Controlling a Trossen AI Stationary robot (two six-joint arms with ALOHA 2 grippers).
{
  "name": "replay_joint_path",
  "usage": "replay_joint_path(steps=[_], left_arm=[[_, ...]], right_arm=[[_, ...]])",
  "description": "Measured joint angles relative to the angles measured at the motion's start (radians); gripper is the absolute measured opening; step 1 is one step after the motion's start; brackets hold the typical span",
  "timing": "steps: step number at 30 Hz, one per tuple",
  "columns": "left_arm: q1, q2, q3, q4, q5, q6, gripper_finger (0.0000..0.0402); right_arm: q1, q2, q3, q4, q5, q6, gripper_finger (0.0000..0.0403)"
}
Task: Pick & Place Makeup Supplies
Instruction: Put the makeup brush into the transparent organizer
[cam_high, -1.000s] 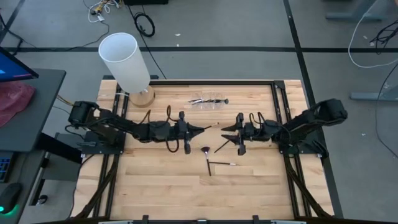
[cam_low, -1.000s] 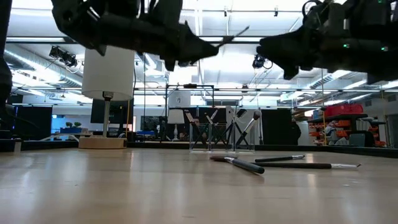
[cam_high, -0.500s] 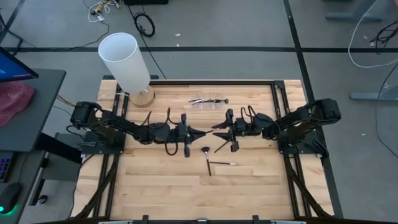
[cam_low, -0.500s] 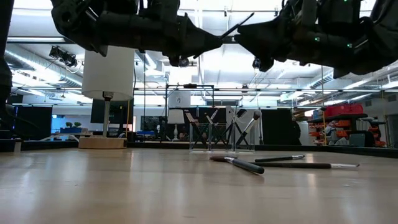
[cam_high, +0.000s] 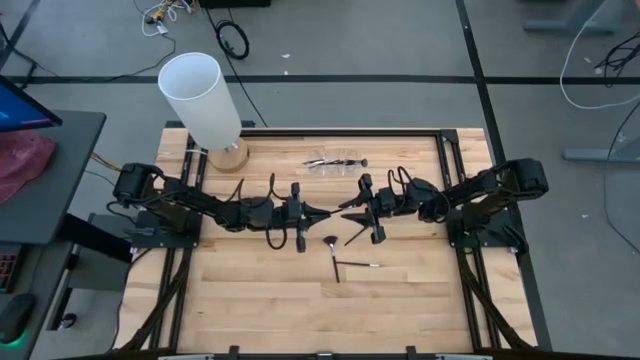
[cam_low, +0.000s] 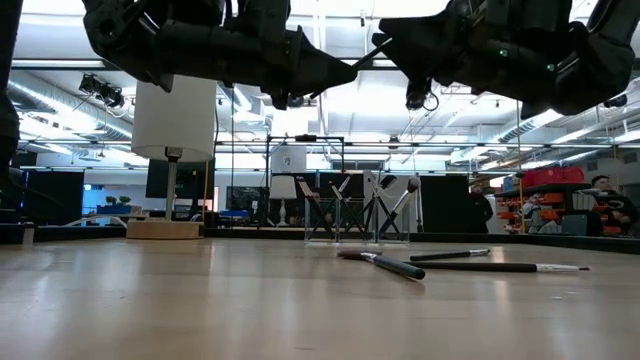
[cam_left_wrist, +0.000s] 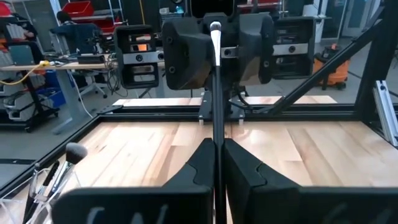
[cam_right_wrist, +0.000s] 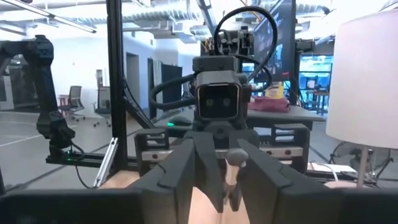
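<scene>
Makeup brush (cam_high: 339, 204) hangs over the pale wood table (cam_high: 250, 290), on the white cylinder's (cam_high: 201, 98) side of three loose brushes (cam_high: 340, 255). Its long axis runs from the left gripper (cam_high: 323, 212), clenched on its handle, into the right gripper's (cam_high: 346, 203) parted fingers. Workshop racks stand behind.

My wooden table (cam_high: 250, 290) bears a lamp base (cam_high: 228, 154), a clear organizer (cam_high: 335, 162) beside it, and loose brushes (cam_high: 340, 258) nearer me.
</scene>
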Motion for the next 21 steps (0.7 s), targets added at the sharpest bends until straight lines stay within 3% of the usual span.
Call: replay_joint_path(steps=[15, 21], left_arm=[[-0.001, 0.0, 0.0, 0.002, -0.006, 0.0, 0.0026], [-0.001, 0.0, 0.0, -0.008, -0.005, 0.0, 0.0056]], right_arm=[[0.0, 0.0, 0.0, -0.022, 0.007, -0.033, 0.0015], [0.0, 0.0, 0.0, -0.039, 0.003, -0.03, 0.0013]])
